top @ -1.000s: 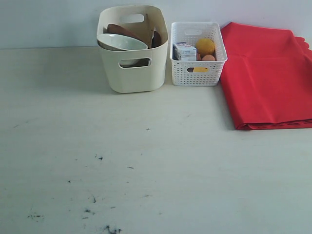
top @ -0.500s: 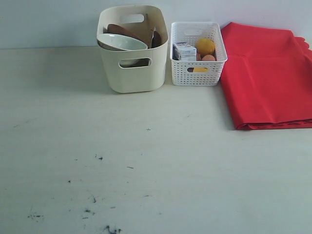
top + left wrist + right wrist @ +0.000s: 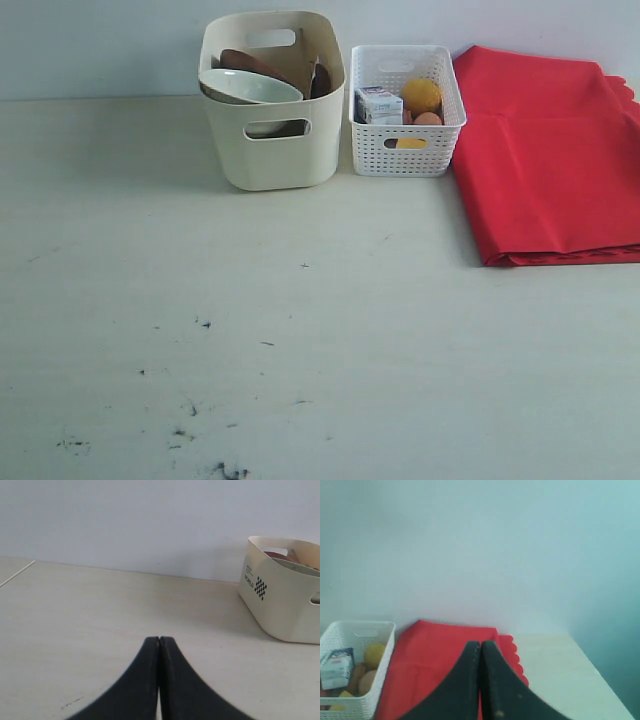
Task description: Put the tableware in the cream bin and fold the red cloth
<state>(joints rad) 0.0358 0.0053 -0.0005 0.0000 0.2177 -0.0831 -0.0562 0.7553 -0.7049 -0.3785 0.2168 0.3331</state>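
The cream bin (image 3: pixel 272 150) stands at the back of the table and holds tableware: a pale bowl (image 3: pixel 248 86), a brown plate (image 3: pixel 245 60) and a dark wooden spoon (image 3: pixel 320 82). The bin (image 3: pixel 282 602) also shows in the left wrist view, apart from my left gripper (image 3: pixel 159 639), which is shut and empty over bare table. The red cloth (image 3: pixel 550 160) lies folded flat at the back right, scalloped edge at its far right. My right gripper (image 3: pixel 480 643) is shut and empty, in front of the red cloth (image 3: pixel 437 660). Neither arm shows in the exterior view.
A white lattice basket (image 3: pixel 406 150) between bin and cloth holds a milk carton (image 3: pixel 380 105), a lemon (image 3: pixel 421 95) and other food. In the right wrist view the basket (image 3: pixel 370 690) sits beside the cloth. Dark specks mark the table's front left (image 3: pixel 190 410).
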